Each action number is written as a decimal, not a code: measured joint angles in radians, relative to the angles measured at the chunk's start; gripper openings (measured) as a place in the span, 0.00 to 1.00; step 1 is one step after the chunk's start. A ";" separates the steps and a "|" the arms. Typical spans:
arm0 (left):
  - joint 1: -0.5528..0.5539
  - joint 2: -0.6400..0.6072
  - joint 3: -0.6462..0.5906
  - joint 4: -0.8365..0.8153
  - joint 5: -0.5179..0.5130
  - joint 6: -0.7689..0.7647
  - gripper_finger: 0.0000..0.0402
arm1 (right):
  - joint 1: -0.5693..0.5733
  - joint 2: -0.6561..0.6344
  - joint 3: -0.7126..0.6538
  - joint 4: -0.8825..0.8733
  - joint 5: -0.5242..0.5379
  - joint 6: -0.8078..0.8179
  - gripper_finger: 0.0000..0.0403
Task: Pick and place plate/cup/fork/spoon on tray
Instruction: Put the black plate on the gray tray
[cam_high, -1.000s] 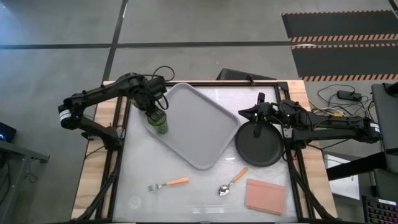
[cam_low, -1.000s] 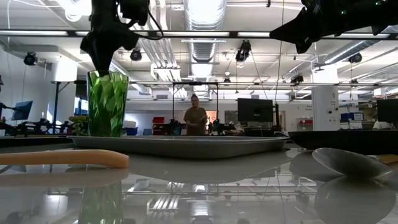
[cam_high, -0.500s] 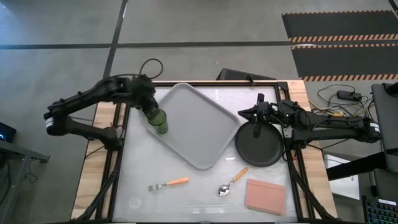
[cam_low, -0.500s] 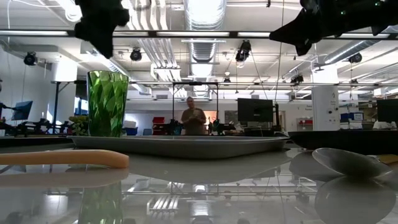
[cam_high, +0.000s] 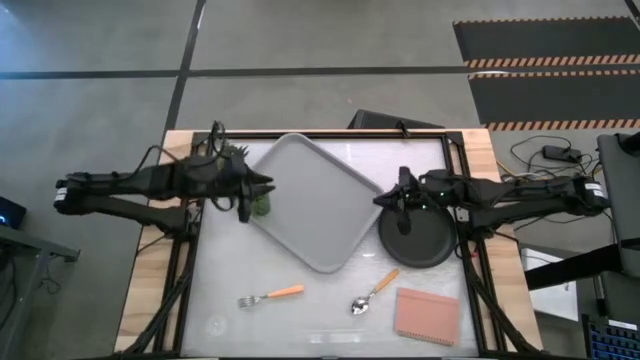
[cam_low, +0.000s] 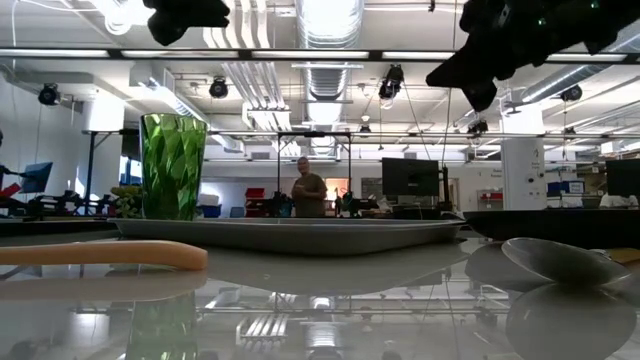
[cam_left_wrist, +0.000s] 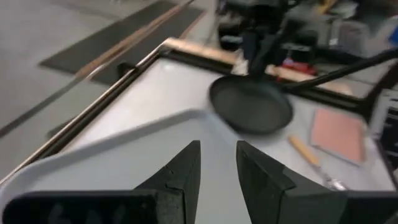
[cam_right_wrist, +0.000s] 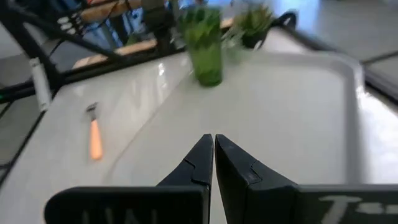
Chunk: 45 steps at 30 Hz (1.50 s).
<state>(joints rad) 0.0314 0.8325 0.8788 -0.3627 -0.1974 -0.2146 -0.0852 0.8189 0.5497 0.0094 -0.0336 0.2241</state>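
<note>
The green cup (cam_high: 260, 205) stands upright on the grey tray (cam_high: 310, 215), at its left corner; it also shows in the low view (cam_low: 173, 165). My left gripper (cam_high: 262, 186) is partly open and empty, above and just left of the cup (cam_left_wrist: 217, 168). The black plate (cam_high: 418, 235) lies on the table right of the tray. My right gripper (cam_high: 386, 200) is shut and empty (cam_right_wrist: 213, 152), in the air over the plate's left rim. The orange-handled fork (cam_high: 272, 295) and the spoon (cam_high: 372, 293) lie near the front edge.
A pink pad (cam_high: 427, 315) lies at the front right, beside the spoon. A small spiky plant (cam_high: 230, 152) stands at the far left, behind the cup. A person (cam_low: 307, 193) stands in the room beyond the table.
My left gripper has let go of the cup's rim and risen clear of it, its arm now stretched level. The cup stays upright on the tray. My right gripper has gone a little left toward the tray and slightly down.
</note>
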 joint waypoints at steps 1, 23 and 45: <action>-0.009 -0.009 -0.034 0.056 0.000 0.013 0.21 | 0.019 0.015 0.025 -0.036 0.001 0.016 0.02; -0.025 -0.188 -0.325 0.417 0.008 0.063 0.21 | 0.457 0.342 0.396 -0.882 0.086 0.517 0.02; -0.027 -0.237 -0.330 0.423 0.085 0.056 0.21 | 0.532 0.399 0.187 -0.703 0.216 0.524 0.02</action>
<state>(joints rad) 0.0044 0.5953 0.5489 0.0601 -0.1127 -0.1584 0.4473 1.2177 0.7368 -0.6934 0.1824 0.7483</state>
